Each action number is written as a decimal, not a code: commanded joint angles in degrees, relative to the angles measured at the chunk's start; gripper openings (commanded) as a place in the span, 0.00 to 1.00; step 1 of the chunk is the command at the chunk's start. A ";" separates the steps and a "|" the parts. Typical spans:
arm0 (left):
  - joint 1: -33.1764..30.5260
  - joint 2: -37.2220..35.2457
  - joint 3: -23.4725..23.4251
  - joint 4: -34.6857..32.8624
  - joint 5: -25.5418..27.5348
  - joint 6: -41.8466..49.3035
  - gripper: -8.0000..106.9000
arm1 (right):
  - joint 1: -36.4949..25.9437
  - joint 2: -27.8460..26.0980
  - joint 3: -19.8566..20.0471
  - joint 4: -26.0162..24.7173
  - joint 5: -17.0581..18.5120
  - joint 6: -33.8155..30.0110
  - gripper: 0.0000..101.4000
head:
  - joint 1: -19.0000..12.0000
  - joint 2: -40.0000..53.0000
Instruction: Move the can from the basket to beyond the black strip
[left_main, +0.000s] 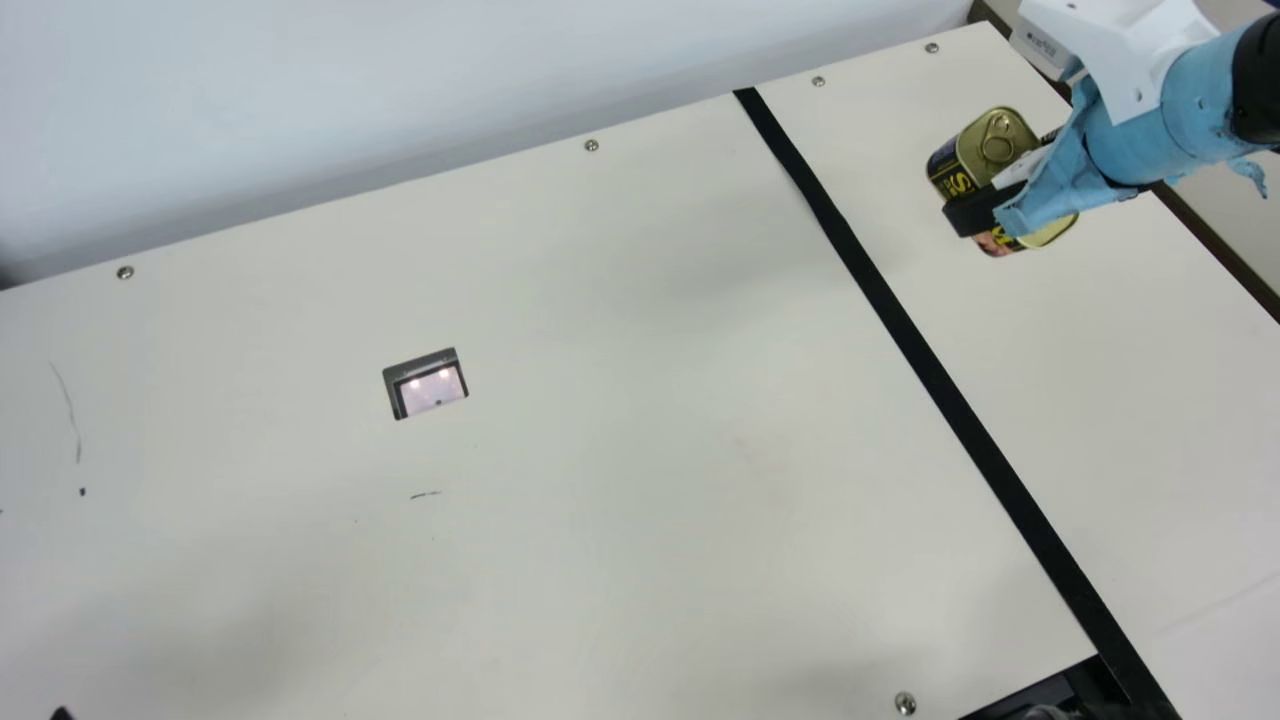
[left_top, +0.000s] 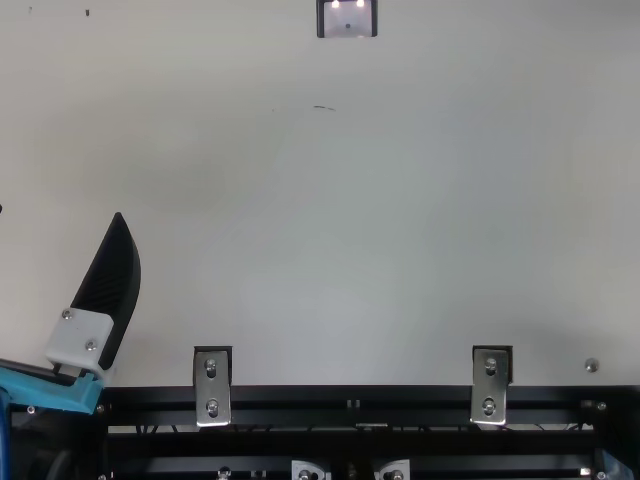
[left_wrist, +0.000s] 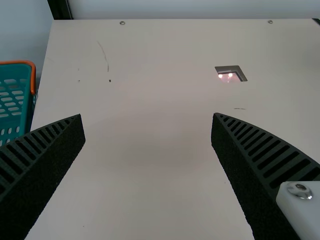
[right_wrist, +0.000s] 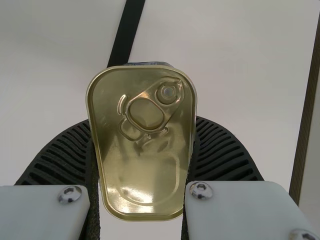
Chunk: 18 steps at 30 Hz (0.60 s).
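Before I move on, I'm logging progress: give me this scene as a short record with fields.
object: metal can with gold pull-ring lid
held by: right gripper, fingers at its sides
can position: right of the long black strip in main view
table contact: cannot tell
left gripper: open, holding nothing
source: teal plastic basket with orange rim

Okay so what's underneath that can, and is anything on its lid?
The lid of the can carries a pull tab. The can, clamped in the right gripper, hides whatever lies directly beneath it; cream table shows around it.
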 joint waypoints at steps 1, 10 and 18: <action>0.00 0.00 0.00 0.00 0.00 0.00 0.85 | 0.32 0.73 -0.09 -0.83 0.08 0.38 0.00 | -1.74 -0.55; 0.00 0.00 0.00 0.00 0.00 0.00 0.85 | 2.10 3.24 0.32 -3.55 -0.04 2.32 0.00 | -1.74 -0.55; 0.00 0.00 0.00 0.00 0.00 0.00 0.85 | 2.87 4.73 1.71 -5.52 -0.44 4.47 0.00 | -1.74 -0.55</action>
